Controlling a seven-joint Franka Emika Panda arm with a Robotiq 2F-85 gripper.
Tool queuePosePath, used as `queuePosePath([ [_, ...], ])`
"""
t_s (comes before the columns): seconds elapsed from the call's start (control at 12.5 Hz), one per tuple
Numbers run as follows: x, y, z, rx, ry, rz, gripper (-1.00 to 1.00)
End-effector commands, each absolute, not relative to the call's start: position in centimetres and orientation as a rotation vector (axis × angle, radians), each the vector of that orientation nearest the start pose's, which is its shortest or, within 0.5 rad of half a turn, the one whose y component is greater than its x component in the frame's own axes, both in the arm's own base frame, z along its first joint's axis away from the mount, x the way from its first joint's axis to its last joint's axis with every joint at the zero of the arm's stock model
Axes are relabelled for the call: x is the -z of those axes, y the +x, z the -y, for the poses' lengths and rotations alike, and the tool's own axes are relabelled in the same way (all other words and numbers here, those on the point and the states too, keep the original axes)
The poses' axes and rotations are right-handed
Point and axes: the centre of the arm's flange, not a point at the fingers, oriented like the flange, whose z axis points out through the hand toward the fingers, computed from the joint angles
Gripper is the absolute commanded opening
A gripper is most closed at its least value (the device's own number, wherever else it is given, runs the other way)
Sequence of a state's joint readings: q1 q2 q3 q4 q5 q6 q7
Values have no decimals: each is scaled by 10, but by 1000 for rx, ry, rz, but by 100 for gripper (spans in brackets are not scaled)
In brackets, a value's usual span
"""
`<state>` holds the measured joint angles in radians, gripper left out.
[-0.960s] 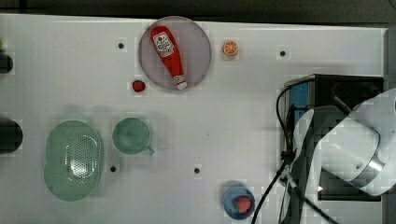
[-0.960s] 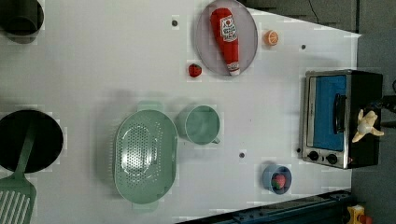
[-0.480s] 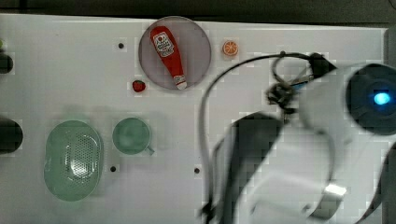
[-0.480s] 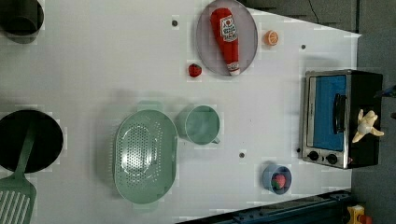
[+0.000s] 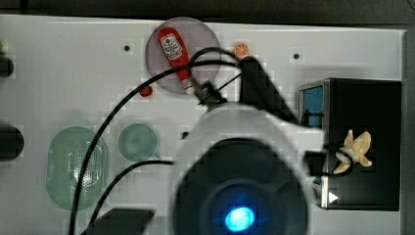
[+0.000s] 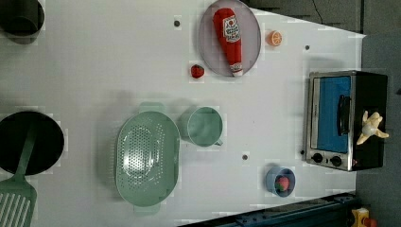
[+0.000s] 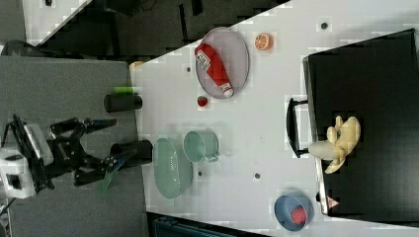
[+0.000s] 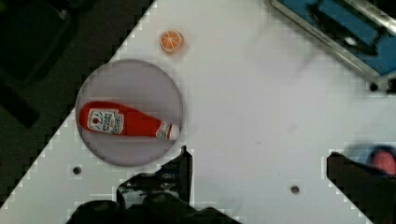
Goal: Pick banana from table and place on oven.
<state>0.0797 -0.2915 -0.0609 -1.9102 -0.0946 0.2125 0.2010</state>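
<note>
**Banana sits on the oven**

The end effector [image 8: 257, 182] hangs spread and empty over the tabletop [image 6: 118, 61]. The banana [image 7: 338, 142] rests atop the oven [image 7: 375, 89], long axis across the top, peeled tip toward the handle side.

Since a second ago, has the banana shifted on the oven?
No. In the left view the banana lies at the same spot on the oven top, just right of the door handle, as before.

White arm [image 5: 244, 132] — black cables [image 5: 105, 132]
</note>
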Motion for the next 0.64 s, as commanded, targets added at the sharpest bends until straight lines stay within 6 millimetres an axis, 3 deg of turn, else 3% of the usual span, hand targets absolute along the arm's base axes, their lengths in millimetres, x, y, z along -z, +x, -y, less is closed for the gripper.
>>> queuePosePath([
  [0.08,-598,469,28,159,-2661,-1686,100],
  [0.48,-593,445,33,113,-2723,-1576,100],
  [0.64,-593,444,35,115,-2720,-1578,100],
])
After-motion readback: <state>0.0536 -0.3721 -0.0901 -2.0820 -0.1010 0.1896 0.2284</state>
